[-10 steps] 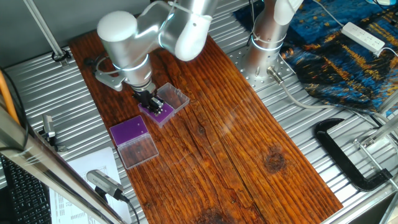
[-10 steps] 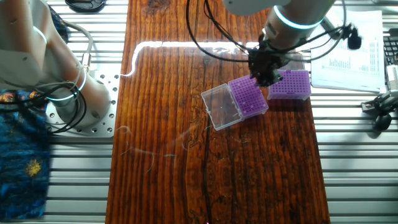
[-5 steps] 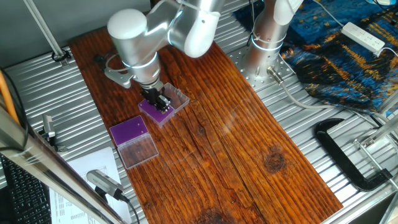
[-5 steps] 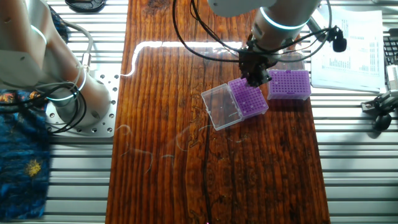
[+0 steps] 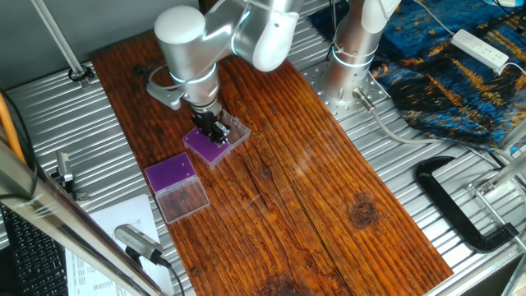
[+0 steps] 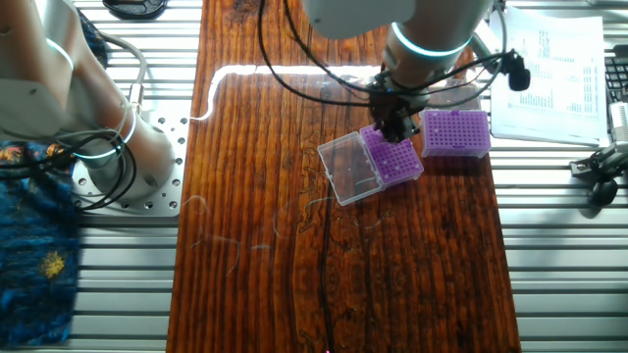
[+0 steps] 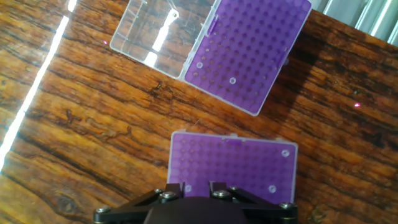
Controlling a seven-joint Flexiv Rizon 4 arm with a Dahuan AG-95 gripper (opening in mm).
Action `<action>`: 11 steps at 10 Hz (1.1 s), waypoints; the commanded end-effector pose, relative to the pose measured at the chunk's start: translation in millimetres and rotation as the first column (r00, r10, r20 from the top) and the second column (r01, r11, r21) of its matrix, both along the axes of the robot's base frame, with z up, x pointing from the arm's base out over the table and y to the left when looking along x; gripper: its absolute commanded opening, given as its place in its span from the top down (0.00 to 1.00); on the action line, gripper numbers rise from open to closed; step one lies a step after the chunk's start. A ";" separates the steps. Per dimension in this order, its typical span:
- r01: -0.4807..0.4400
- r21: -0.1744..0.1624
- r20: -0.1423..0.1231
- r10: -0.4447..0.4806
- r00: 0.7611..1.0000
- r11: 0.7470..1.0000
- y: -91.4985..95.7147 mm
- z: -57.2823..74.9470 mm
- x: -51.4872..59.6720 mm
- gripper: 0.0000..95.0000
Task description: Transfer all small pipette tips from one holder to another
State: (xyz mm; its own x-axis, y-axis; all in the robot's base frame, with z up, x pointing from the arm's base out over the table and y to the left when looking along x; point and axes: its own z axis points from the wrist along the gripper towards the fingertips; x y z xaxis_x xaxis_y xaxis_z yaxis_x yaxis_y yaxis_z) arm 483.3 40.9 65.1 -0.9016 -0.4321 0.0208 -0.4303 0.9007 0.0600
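No brand, label or legible writing showed on either rack. The small pipette tips point(image 7: 232, 80) appeared as tiny whitish rings in the purple grids: two in the purple holder with the clear hinged lid point(image 7: 252, 50) at the upper middle of the hand view, three more in the second purple holder point(image 7: 233, 171) below it. Both stood on the dark wooden bench point(image 7: 81, 124). The black two-finger hand point(image 6: 396, 126) hung over the second holder; whether its fingers were spread or together could not be told.
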 end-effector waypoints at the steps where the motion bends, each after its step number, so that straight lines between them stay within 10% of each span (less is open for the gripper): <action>1: 0.009 -0.006 0.018 -0.009 1.000 1.000 -0.3 -1.4 -2.7 0.80; 8: 0.035 -0.008 0.033 -0.035 0.999 0.999 3.5 -10.0 -4.8 0.80; 9: 0.037 -0.008 0.036 -0.036 0.999 0.999 3.9 -11.9 -4.9 1.00; 11: 0.034 -0.013 0.037 -0.033 0.999 0.999 4.0 -12.3 -4.9 1.00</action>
